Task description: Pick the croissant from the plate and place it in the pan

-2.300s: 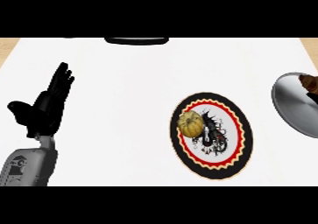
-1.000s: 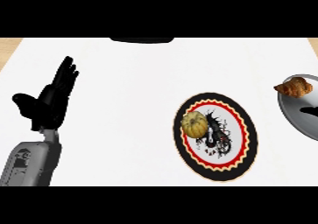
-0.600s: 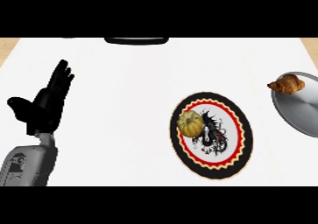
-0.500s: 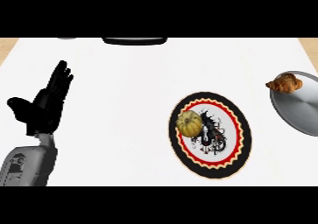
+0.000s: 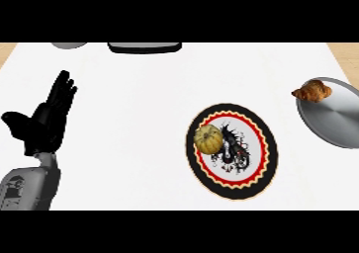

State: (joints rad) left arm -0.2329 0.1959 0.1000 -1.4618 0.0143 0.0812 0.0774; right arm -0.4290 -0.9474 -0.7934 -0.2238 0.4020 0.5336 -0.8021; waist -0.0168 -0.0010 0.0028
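Note:
The brown croissant (image 5: 312, 90) lies at the upper left rim of the round grey pan (image 5: 336, 121), at the right edge of the head view, partly over the white counter. No hand touches it. In the middle of the counter sits a round plate (image 5: 244, 184) with a black, red and cream pattern, and a yellow ribbed round thing (image 5: 208, 139) rests on its left part. My left hand (image 5: 45, 123) is open at the far left, fingers straight and pointing up, holding nothing. My right hand does not show.
A dark, flat object (image 5: 144, 47) and a grey rounded one (image 5: 68, 45) sit at the counter's far edge. Wooden floor shows beyond the counter's top corners.
The dark shape that hung over the pan's inside 2.3 s ago is gone, leaving the croissant on the rim. The left hand stays still; the view has shifted a little.

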